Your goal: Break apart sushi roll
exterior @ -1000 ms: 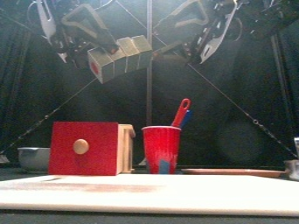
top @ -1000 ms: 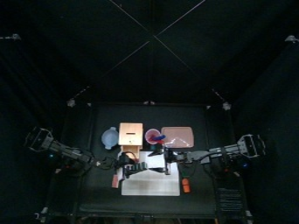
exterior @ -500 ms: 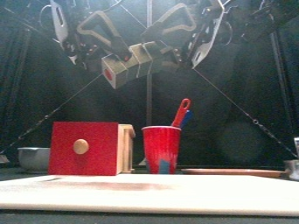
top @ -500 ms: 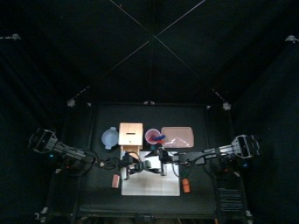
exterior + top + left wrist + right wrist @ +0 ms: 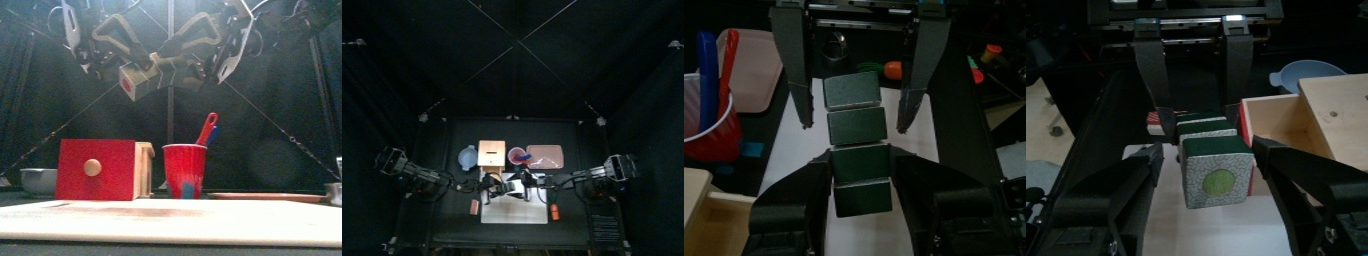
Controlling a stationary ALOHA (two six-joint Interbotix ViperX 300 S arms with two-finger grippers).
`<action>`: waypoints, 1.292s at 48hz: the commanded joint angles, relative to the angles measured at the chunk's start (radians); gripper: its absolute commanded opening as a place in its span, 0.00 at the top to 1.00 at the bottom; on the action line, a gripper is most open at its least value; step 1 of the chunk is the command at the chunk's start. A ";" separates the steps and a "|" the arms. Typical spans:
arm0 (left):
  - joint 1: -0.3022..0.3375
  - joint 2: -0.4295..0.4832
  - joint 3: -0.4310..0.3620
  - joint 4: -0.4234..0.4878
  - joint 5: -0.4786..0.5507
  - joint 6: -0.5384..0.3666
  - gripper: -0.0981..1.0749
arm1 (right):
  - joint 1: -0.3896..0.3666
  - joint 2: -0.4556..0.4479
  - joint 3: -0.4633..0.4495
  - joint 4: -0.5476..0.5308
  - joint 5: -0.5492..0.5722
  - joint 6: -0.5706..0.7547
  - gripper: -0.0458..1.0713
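The sushi roll [image 5: 144, 76] is a row of dark green blocks with pale sides, held tilted in the air high above the white cutting board [image 5: 174, 222]. My left gripper [image 5: 118, 62] is shut on one end of it and my right gripper [image 5: 182, 62] is open around the other. In the left wrist view the roll [image 5: 858, 140] runs from my left gripper [image 5: 862, 172] to the right arm's jaws beyond. In the right wrist view my right gripper [image 5: 1209, 150] is open around the end block [image 5: 1219, 178]. From above, both grippers meet over the board [image 5: 505, 186].
A red box with a wooden side [image 5: 100, 170], a red cup [image 5: 185, 172] with a utensil in it, and a pale bowl [image 5: 38, 180] stand behind the board. A pink tray [image 5: 547, 155] lies at the back right.
The roll has moved toward the middle. My right gripper has moved in around its free end, still open, so only my left gripper holds it.
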 commanded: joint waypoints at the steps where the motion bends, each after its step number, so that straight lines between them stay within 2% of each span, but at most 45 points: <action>1: 0.003 -0.003 -0.031 0.005 -0.005 0.002 0.33 | -0.003 -0.018 -0.025 -0.002 0.002 -0.002 0.07; 27: 0.003 0.011 -0.029 0.005 -0.020 0.002 0.33 | -0.006 -0.020 -0.034 -0.008 0.002 -0.003 0.39; 35: 0.003 0.011 -0.025 0.005 -0.021 0.000 0.33 | -0.006 -0.020 -0.031 -0.009 0.003 -0.003 0.43; 53: 0.003 0.003 0.003 0.005 -0.023 -0.002 0.33 | -0.006 -0.061 0.002 -0.012 0.003 -0.005 0.44; 62: 0.003 0.002 0.009 0.002 -0.023 -0.002 0.33 | -0.006 -0.095 0.029 -0.009 0.002 -0.005 0.51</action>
